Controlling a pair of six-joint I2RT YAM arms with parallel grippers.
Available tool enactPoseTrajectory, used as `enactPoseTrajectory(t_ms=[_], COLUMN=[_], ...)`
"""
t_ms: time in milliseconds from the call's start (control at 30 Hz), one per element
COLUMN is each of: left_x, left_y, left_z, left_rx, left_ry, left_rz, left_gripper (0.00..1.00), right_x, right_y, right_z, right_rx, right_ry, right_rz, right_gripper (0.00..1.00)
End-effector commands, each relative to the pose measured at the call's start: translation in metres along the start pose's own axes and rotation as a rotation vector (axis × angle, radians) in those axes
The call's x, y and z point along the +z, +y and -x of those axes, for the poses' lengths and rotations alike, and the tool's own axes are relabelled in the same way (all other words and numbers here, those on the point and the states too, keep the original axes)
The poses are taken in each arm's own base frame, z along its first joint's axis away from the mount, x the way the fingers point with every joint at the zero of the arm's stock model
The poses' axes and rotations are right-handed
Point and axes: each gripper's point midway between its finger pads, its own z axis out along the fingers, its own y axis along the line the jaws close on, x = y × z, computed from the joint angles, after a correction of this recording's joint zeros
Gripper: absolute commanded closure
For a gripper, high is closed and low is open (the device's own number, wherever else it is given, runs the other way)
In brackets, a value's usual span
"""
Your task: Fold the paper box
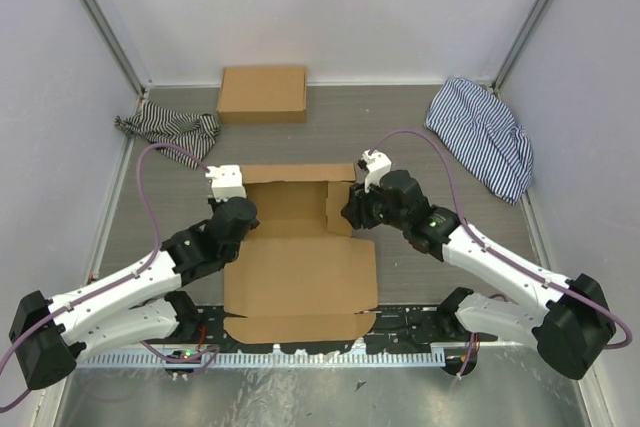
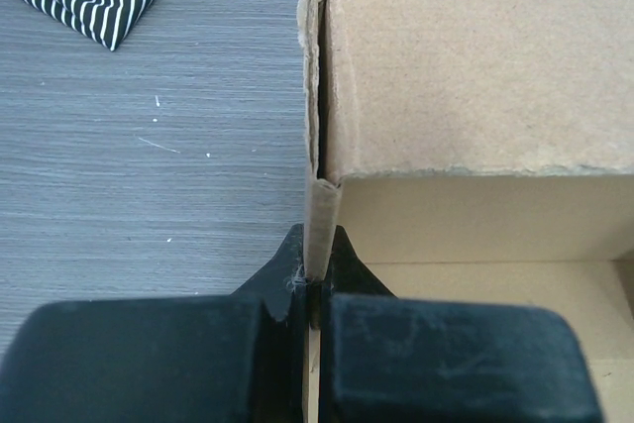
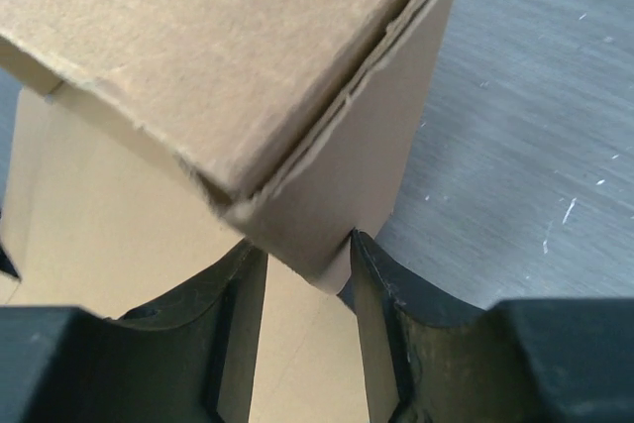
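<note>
Two pincers are working the paper box (image 1: 290,202), sitting near-centre on the counter (image 1: 400,127). Nearest, its lid panel (image 1: 300,282) is lying flat, apparently awaiting folding. Farther on, the left pincer (image 2: 319,250) is clenching the raised left wall (image 2: 322,210); the right pincer (image 3: 307,245) is straddling the right wall (image 3: 347,175), released. Beyond, the far wall is standing.
</note>
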Motion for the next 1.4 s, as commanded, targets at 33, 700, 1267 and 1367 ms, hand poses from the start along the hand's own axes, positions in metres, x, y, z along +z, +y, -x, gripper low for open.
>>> enactPoseTrajectory(t_ms=[33, 700, 1267, 1367], left_x=[-0.001, -0.006, -0.007, -0.007], left_y=[-0.017, -0.012, -0.018, -0.02], left_z=[0.004, 0.007, 0.015, 0.014], left_rx=[-0.084, -0.093, 0.01, 0.009], left_ry=[-0.012, -0.001, 0.1, 0.106], left_rz=[-0.074, -0.058, -0.009, -0.018], left_gripper=[1.0, 1.0, 1.0, 0.94], right_x=[0.007, 0.001, 0.002, 0.002], right_y=[0.0, -0.038, -0.035, -0.031], right_z=[0.052, 0.046, 0.036, 0.036], right_rx=[-0.018, 0.118, 0.216, 0.215], right_ry=[-0.21, -0.31, -0.18, -0.148], right_rz=[-0.105, -0.711, -0.861, -0.843], right_gripper=[0.58, 0.99, 0.99, 0.98])
